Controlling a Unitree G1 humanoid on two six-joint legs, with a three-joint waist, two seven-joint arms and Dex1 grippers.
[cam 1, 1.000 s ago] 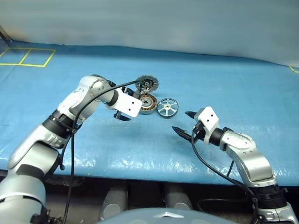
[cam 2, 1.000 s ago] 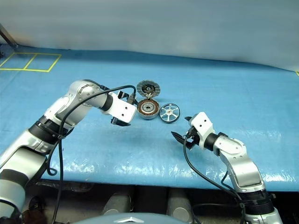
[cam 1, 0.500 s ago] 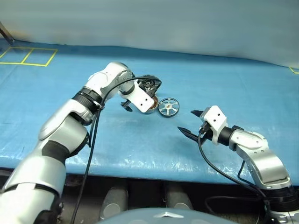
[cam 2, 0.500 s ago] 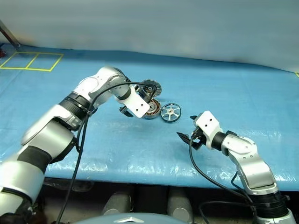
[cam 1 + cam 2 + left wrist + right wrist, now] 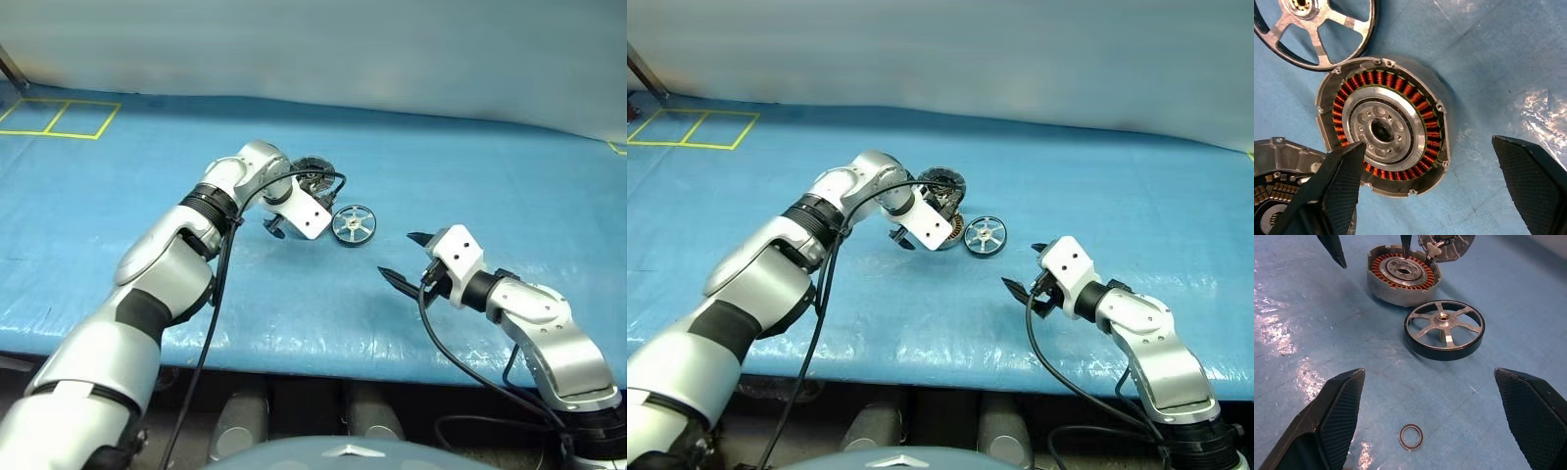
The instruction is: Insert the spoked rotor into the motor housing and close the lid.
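A: What is carrying everything here?

B: A blue sheet (image 5: 470, 176) is covering the whole work surface, and all the parts are sitting near its middle, well away from its near and far edges. Yellow tape lines (image 5: 59, 119) are marking out boxes at its far left corner.

A: And the arms?

B: The left gripper (image 5: 1425, 191) is hanging steeply downward over the motor housing (image 5: 1385, 126), with its jaws spread wide; one finger is reaching over the housing's copper windings and the other is standing out over bare sheet beside the case. The right gripper (image 5: 404, 258) is hovering nearer the sheet's near edge, to the right of the parts and apart from them, its jaws also spread wide and gripping nothing.

A: Where are the task's pieces lying?

B: The motor housing is resting flat, windings facing up. The lid (image 5: 1445, 244) is sitting just beside it on the far side, at its rim. The spoked rotor (image 5: 1444, 329) is lying flat just to the housing's right, close to it. A small dark ring (image 5: 1411, 437) is lying by itself on the sheet, nearer the near edge than the rotor.
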